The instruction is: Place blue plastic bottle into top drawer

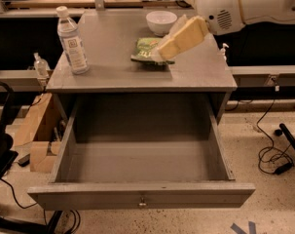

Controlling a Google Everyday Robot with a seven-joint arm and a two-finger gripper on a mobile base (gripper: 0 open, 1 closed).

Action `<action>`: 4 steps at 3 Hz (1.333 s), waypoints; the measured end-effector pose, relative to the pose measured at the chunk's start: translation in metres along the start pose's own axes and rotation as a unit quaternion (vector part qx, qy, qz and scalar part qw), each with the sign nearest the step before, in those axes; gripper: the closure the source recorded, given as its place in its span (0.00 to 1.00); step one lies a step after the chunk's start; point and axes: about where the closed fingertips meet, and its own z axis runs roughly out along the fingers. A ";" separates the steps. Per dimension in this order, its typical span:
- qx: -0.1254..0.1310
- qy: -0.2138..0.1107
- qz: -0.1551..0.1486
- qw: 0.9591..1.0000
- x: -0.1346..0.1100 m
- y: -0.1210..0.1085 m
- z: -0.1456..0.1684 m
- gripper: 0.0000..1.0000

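The blue plastic bottle (72, 41) stands upright on the far left of the grey cabinet top (195, 72). It is clear with a white cap and a pale label. The top drawer (142, 194) is pulled fully out below the cabinet top, and its inside shows nothing in it. A small knob (142, 202) sits in the middle of its front panel. My gripper (162, 54) reaches in from the upper right on a white arm. It hangs above the middle of the cabinet top, over a green bag and well to the right of the bottle. It holds nothing.
A white bowl (161, 21) sits at the back of the cabinet top and a green snack bag (146, 48) lies in front of it. A small pump bottle (40, 65) stands on the left ledge. Cardboard boxes (36, 130) are at left, and cables (273, 155) lie on the floor at right.
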 end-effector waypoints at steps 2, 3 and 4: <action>0.010 -0.028 0.010 0.999 0.000 -0.015 0.023 0.00; 0.025 -0.091 0.030 0.995 -0.006 -0.050 0.078 0.00; 0.037 -0.119 0.043 0.991 -0.012 -0.084 0.131 0.00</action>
